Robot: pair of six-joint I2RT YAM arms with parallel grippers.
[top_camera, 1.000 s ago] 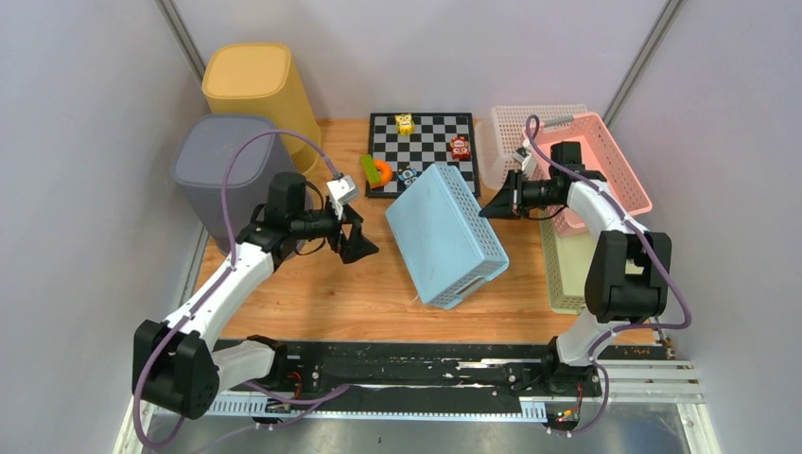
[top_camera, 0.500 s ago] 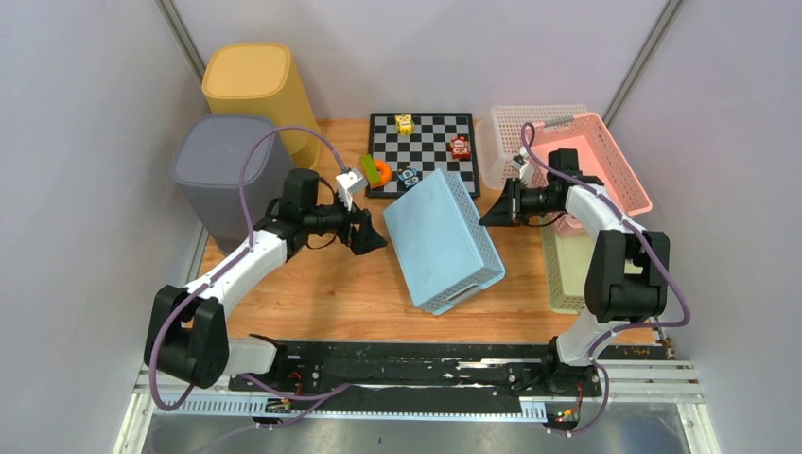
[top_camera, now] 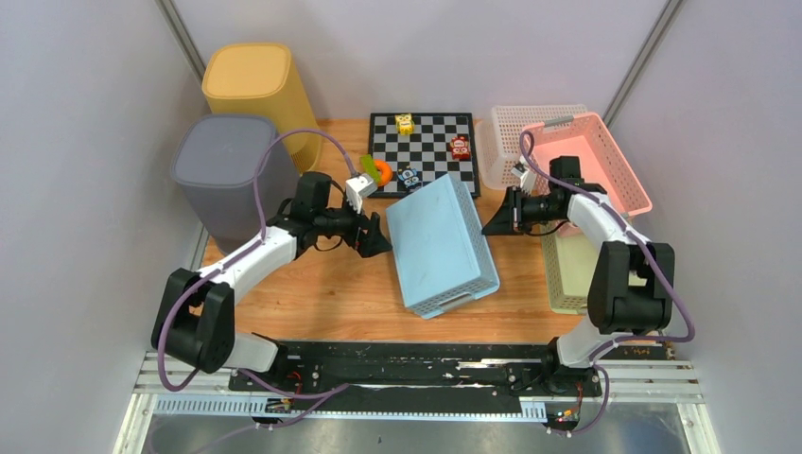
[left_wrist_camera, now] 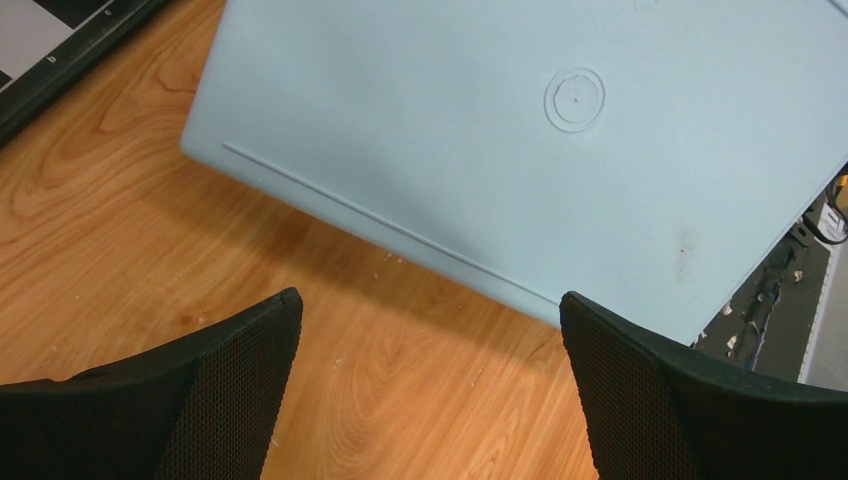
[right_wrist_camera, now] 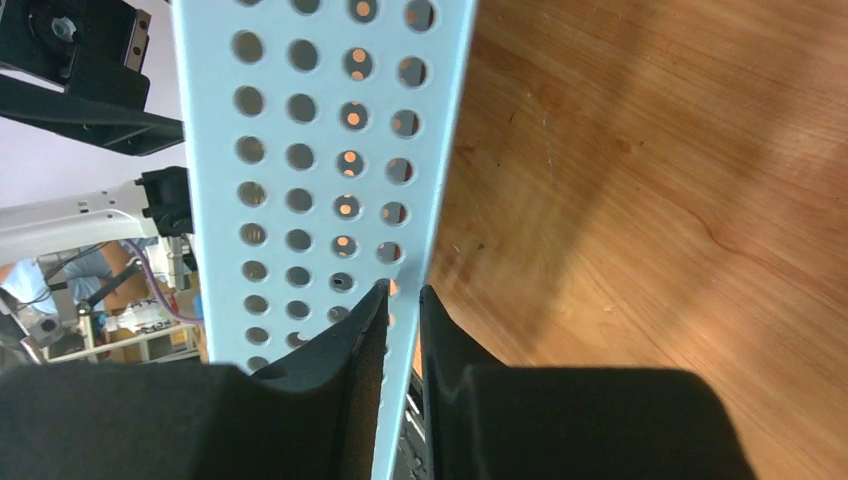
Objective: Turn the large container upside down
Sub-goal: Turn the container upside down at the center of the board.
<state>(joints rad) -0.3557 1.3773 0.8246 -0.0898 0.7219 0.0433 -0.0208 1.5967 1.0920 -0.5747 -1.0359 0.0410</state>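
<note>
The large container (top_camera: 440,241) is a light blue perforated basket held tilted over the wooden table, its smooth base facing up and to the left. In the left wrist view that base (left_wrist_camera: 520,120) fills the top of the frame. My left gripper (top_camera: 376,236) sits just left of the basket's left edge; it (left_wrist_camera: 428,300) is wide open over bare wood with nothing between its fingers. My right gripper (top_camera: 489,225) is at the basket's right edge. Its jaws (right_wrist_camera: 400,290) stand narrowly round the basket's perforated side wall (right_wrist_camera: 320,150), which runs between the pads.
A grey bin (top_camera: 225,165) and a yellow bin (top_camera: 255,85) stand at the back left. A chessboard (top_camera: 426,142) with small toys lies behind the basket. White (top_camera: 530,128), pink (top_camera: 596,156) and pale green (top_camera: 567,270) baskets crowd the right side.
The blue basket is still tilted and in about the same place. My left gripper has come down a little beside its edge. The right gripper stayed at the right wall.
</note>
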